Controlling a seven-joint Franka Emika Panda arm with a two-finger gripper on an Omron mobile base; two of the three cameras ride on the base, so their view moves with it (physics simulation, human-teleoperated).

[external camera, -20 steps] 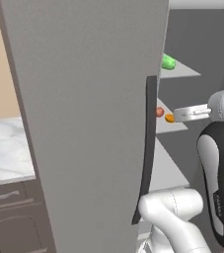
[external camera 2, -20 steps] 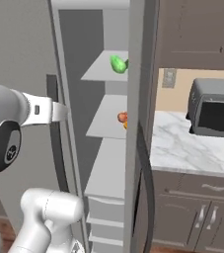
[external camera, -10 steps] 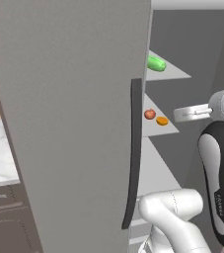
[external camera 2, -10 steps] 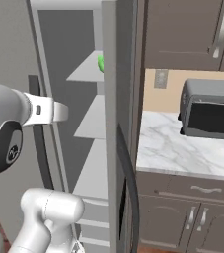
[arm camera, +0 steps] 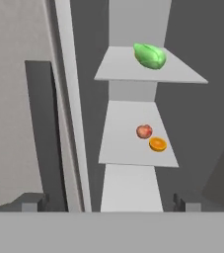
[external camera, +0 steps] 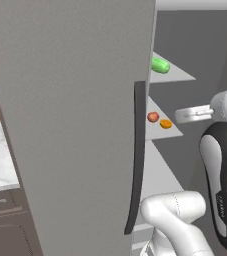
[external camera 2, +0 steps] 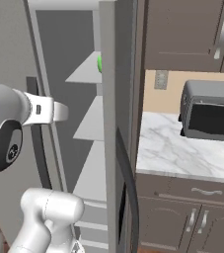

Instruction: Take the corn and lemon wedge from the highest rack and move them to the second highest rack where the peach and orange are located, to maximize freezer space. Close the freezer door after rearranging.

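The green corn (arm camera: 150, 55) lies on the highest rack (arm camera: 118, 69) of the open freezer. I cannot make out the lemon wedge; it may be hidden behind the corn. One rack lower (arm camera: 123, 148) sit the reddish peach (arm camera: 143, 131) and the orange (arm camera: 157, 144), side by side. My gripper (arm camera: 111, 203) is open and empty, well short of the racks and facing them. The left base view shows the corn (external camera: 160, 65), peach (external camera: 153, 117) and orange (external camera: 166, 124) past the edge of the closed door beside the open freezer. In the right base view a green sliver of corn (external camera 2: 99, 63) peeks out.
The closed neighbouring door's dark handle (external camera: 137, 160) runs down its edge, left of my hand. A second grey door edge (external camera 2: 118, 123) with a dark handle stands to the right. Beyond it is a marble counter (external camera 2: 172, 153) carrying a dark toaster oven (external camera 2: 209, 116).
Both base views have shifted, so the base has moved. The closed door now sits slightly further left in the left view, and the right door edge hides more of the racks. My gripper has stayed open.
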